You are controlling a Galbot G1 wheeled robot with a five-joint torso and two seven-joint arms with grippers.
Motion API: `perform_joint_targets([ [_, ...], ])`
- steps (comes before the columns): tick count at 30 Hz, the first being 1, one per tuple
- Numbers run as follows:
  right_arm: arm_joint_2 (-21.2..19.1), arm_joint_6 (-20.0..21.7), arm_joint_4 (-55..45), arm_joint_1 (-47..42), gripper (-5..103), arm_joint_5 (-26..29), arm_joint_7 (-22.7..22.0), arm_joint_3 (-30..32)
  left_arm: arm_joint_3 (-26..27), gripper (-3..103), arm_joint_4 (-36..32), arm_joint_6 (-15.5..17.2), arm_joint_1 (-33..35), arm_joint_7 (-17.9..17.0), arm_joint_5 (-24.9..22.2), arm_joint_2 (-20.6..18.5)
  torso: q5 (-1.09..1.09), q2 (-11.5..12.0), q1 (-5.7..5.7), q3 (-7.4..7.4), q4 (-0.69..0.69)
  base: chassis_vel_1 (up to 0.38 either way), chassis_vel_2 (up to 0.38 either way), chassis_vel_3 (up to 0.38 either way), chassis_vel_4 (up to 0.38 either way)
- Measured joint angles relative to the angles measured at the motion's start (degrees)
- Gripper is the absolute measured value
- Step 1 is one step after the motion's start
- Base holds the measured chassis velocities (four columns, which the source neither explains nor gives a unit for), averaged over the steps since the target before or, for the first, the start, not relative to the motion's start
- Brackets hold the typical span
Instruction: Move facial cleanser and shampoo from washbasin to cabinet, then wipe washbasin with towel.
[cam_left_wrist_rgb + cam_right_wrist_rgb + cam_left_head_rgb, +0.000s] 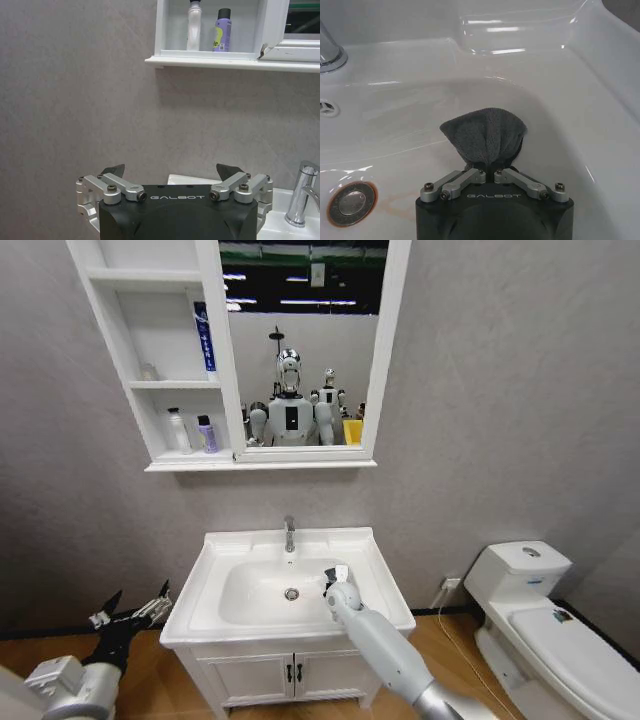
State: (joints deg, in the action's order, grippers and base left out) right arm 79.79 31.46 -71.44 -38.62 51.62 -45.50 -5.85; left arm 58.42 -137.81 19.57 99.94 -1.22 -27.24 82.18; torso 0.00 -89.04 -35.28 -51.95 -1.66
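Running its long axis side to side below the cabinet, the white washbasin was seen with tap at the back. Two bottles were stood upright in the lowest compartment. A dark grey, bunched towel was pressed against the bowl's inner slope, clamped by the right gripper. The left gripper was held apart, beside the basin.

Bathroom mock-up, apparently inside a test hall. White washbasin with chrome tap on a two-door vanity; toilet to the right; wall-hung cabinet with mirror above. Grey textured walls, wooden floor. Mirror reflects humanoid robots under ceiling strip lights.
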Motion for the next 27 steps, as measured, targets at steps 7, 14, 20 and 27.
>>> perform_joint_targets([
  [7,1.87,-1.16,6.35,1.5,3,-4.04,4.02,0.29,0.0,100,0.0,0.0,0.0,0.0,0.0,0.0,0.0,0.0,0.0,0.0,0.0,0.0,0.0,0.0,0.0],
  [14,5.73,-1.5,13.08,3.72,3,-5.89,6.38,-0.42,0.0,100,0.0,0.0,0.0,0.0,0.0,0.0,-0.01,0.0,0.0,0.01,-0.02,0.0,0.0,0.0,0.0],
  [20,9.69,-2.41,17.24,4.39,3,-9.7,8.98,-0.69,0.0,100,0.0,0.0,0.0,0.0,0.0,0.0,-0.02,0.0,0.0,0.0,-0.02,0.0,0.0,0.0,0.0],
  [27,12.59,-3.16,21.23,5.46,3,-11.93,11.54,-1.26,0.0,100,0.0,0.0,0.0,-0.01,0.0,0.0,0.0,0.0,0.0,0.0,0.0,0.0,0.0,0.0,0.0],
])
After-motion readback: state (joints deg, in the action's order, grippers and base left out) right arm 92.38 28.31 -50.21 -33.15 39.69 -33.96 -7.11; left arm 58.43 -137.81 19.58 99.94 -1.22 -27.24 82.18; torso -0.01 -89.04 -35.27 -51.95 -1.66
